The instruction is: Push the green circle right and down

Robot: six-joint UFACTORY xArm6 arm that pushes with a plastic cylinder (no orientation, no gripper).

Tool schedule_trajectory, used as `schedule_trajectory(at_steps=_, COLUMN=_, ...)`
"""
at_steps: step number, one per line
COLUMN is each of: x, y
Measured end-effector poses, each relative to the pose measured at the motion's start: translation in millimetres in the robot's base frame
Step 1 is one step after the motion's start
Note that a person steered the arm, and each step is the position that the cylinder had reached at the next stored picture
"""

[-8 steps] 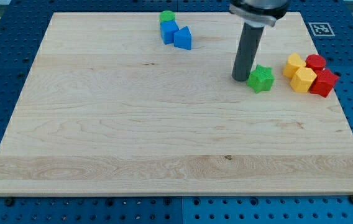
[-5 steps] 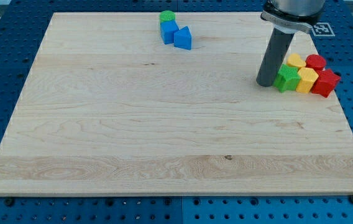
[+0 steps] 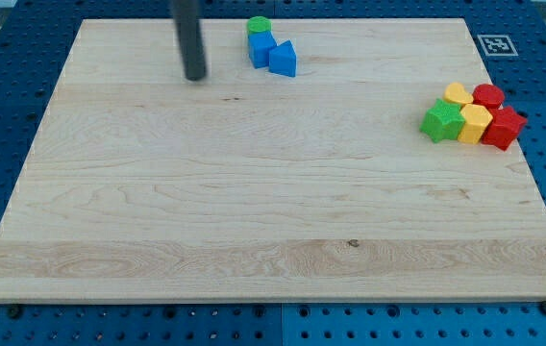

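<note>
The green circle (image 3: 259, 25) sits near the board's top edge, a little left of centre, touching a blue block (image 3: 261, 48) just below it. A second blue block (image 3: 283, 60) lies at that block's lower right. My tip (image 3: 194, 78) is moving fast just over the board, to the left of these blocks and slightly lower than the green circle, apart from all of them.
At the view's right a tight cluster holds a green star (image 3: 439, 123), two yellow blocks (image 3: 458, 94) (image 3: 474, 122) and two red blocks (image 3: 489, 95) (image 3: 502, 128). A marker tag (image 3: 497, 44) sits at the wooden board's (image 3: 254, 211) top right corner.
My tip pushed the green star right into the yellow and red cluster, then left it and moved far left across the board to a spot left of the blue blocks.
</note>
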State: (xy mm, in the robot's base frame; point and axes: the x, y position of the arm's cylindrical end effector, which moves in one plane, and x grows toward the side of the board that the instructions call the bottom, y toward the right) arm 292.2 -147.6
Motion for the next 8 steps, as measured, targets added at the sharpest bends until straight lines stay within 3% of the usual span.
schedule_trajectory(at_steps=1, x=-53, y=-33)
schedule_trajectory(at_steps=2, x=-74, y=20)
schedule_trajectory(at_steps=3, x=-73, y=78)
schedule_trajectory(at_steps=6, x=-60, y=146)
schedule_trajectory(at_steps=8, x=-38, y=232)
